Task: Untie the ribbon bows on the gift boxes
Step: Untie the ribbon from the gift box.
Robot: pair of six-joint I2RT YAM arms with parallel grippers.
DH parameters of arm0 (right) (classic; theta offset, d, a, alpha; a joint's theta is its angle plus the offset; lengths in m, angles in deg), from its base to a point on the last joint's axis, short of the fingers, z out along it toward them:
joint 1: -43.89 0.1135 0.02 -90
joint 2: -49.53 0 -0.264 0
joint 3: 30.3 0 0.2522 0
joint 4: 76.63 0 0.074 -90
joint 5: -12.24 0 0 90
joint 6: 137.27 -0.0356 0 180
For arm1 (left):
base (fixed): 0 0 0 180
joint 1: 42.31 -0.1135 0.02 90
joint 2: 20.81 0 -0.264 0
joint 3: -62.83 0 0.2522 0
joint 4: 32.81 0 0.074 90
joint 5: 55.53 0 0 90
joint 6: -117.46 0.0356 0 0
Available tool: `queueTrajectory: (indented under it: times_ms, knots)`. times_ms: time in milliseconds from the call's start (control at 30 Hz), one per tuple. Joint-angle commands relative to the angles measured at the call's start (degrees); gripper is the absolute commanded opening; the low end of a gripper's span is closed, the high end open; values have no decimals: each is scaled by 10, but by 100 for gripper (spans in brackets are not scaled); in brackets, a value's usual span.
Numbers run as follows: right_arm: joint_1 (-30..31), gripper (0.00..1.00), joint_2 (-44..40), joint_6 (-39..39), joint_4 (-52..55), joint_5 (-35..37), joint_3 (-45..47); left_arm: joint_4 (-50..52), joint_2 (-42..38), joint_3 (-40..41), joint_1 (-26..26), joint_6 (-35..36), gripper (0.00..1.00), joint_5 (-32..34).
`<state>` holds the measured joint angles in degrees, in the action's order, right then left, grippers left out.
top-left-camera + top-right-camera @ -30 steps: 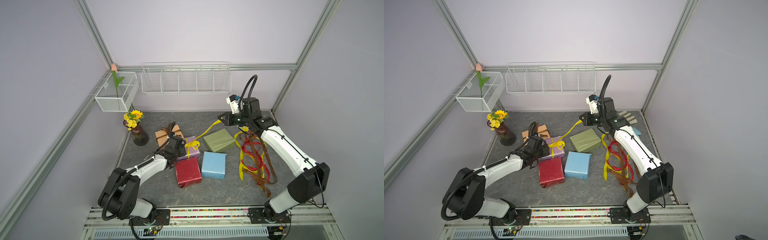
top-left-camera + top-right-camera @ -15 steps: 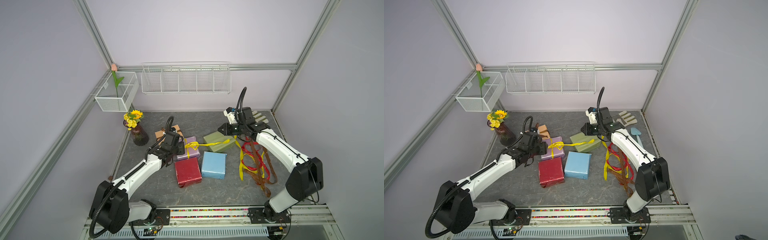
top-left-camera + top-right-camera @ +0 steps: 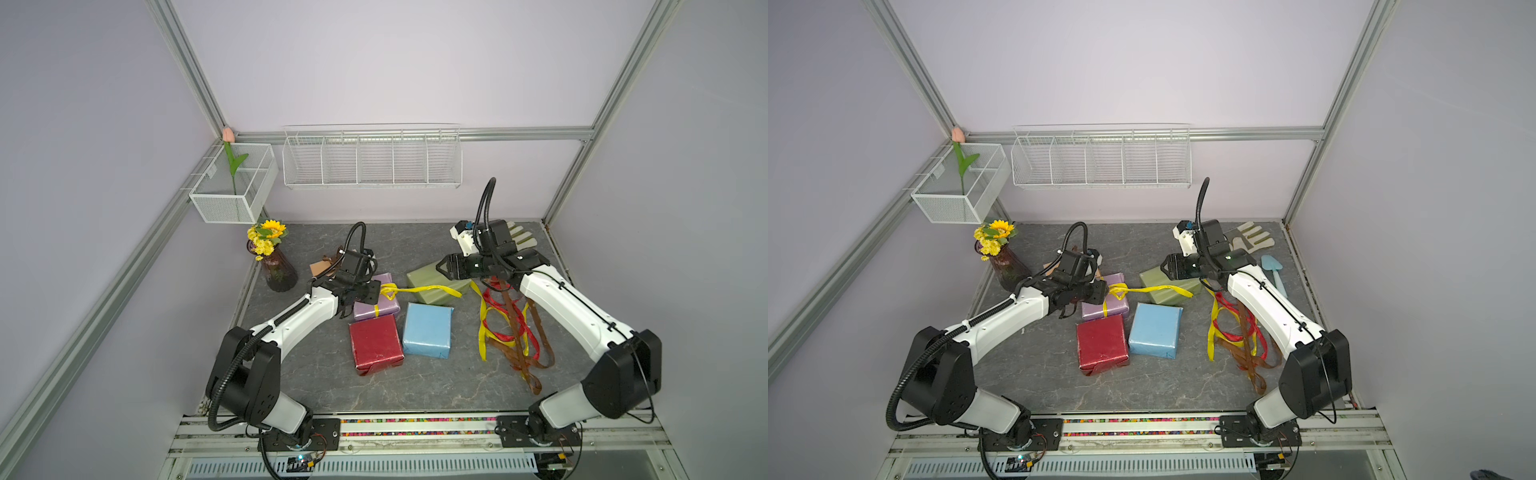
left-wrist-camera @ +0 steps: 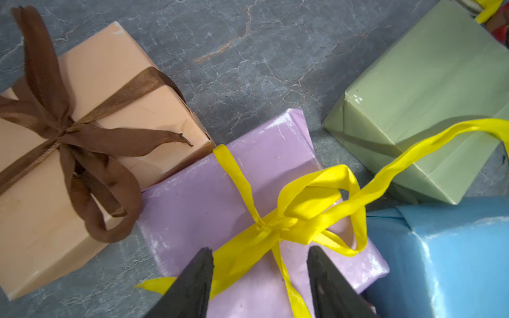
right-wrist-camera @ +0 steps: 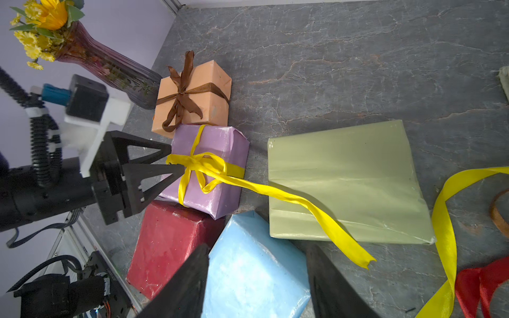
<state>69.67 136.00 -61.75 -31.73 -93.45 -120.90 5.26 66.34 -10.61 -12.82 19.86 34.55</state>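
Across the olive box point(image 3: 419, 277), ribbon tail point(image 3: 428, 288) points rightward.

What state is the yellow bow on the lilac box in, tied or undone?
Half undone: the yellow ribbon shows a knot and one loop on the lilac box; its long tail lies across the olive box.

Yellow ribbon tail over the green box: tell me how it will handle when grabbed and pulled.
The yellow ribbon tail is probably floppy: it drapes in waves over the olive green box. Its sheen suggests it may slip in a loose pinch. Pulled, it could drag the lilac box along, being knotted to it.
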Motion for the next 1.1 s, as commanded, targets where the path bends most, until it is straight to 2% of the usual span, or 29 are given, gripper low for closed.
queueTrajectory:
  times_ms: [0, 267, 367, 600, 900, 1067]
  knots:
    - [8, 60, -6, 14, 9, 4, 25, -5, 8, -4, -2, 33, 57, -13]
    - [26, 61, -5, 5, -7, -4, 52, -16, 27, 0, -8, 34, 50, -12]
    - [32, 61, -2, 5, -8, -4, 55, -23, 19, 12, -17, 32, 50, -16]
    - [41, 61, 8, 0, -17, -5, 59, -59, -1, 49, -64, 21, 51, -82]
    - [49, 61, 16, -1, -18, -4, 59, -66, -5, 62, -66, 24, 48, -103]
    - [52, 61, 22, -2, -19, -4, 59, -62, -26, 72, -68, 26, 53, -110]
